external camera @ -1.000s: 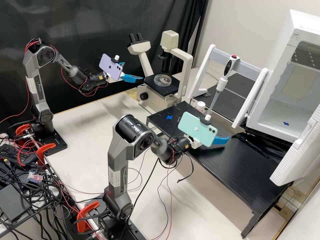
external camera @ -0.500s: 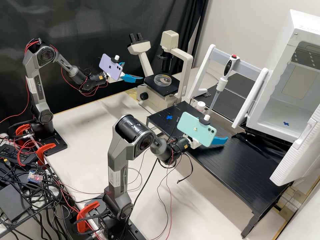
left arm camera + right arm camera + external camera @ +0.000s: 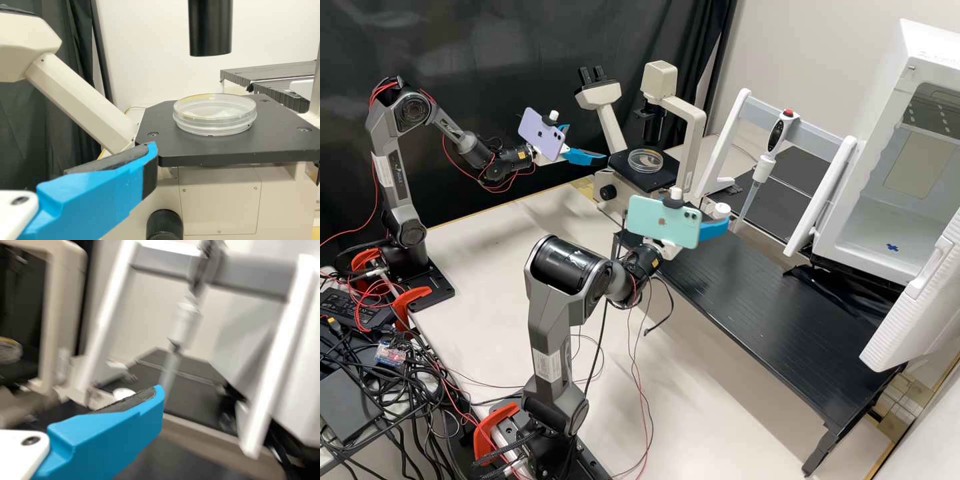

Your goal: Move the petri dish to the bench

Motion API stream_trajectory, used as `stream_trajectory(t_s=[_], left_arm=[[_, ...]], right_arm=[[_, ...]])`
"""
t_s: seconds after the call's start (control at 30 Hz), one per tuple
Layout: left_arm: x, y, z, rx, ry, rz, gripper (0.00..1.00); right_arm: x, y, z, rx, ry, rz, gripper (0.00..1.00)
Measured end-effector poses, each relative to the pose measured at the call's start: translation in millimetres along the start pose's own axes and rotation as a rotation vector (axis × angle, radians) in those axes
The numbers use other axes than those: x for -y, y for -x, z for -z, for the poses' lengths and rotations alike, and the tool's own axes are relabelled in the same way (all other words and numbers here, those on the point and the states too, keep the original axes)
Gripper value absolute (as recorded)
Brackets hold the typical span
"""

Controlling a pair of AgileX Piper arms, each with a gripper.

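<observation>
A clear, round petri dish (image 3: pixel 645 160) rests flat on the microscope's black stage (image 3: pixel 640 179); the left wrist view shows the dish (image 3: pixel 215 115) from the side. My left gripper (image 3: pixel 587 142) hangs just left of the stage, not touching the dish; its fingers stand apart. In its wrist view the left gripper (image 3: pixel 105 190) has a bare dark pad. My right gripper (image 3: pixel 715 230), partly behind a mint phone, is above the near-left end of the raised black bench (image 3: pixel 773 293). The right gripper (image 3: pixel 110 435) also has a bare pad, with nothing held.
A white-capped container (image 3: pixel 721 212) stands close by my right fingers. Behind the bench are a pipette (image 3: pixel 761 167) and its white frame (image 3: pixel 741 110). An open white incubator (image 3: pixel 887 227) takes up the right side. The microscope's lamp arm (image 3: pixel 693 127) rises beside the stage.
My right arm has swung left and up, from over the bench's middle to its left end, covering the blue cross. My left arm and the dish have stayed put.
</observation>
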Motion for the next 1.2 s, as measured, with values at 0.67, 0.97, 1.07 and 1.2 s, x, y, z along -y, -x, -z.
stream_trajectory(t_s=[0.67, 0.97, 1.07, 1.2], left_arm=[[0.0, 0, 0, 0.0, 0.0, 0.0, 1.0], [0.0, 0, 0, 0.0, 0.0, 0.0, 1.0], [0.0, 0, 0, 0.0, 0.0, 0.0, 1.0], [0.0, 0, 0, 0.0, 0.0, 0.0, 1.0]], right_arm=[[44, -83, 96, -0.18, 0.063, 0.138, 1.0], [67, -130, 114, -0.174, 0.051, 0.228, 1.0], [73, -143, 116, -0.162, 0.04, 0.25, 1.0], [77, -163, 121, -0.143, 0.017, 0.251, 1.0]])
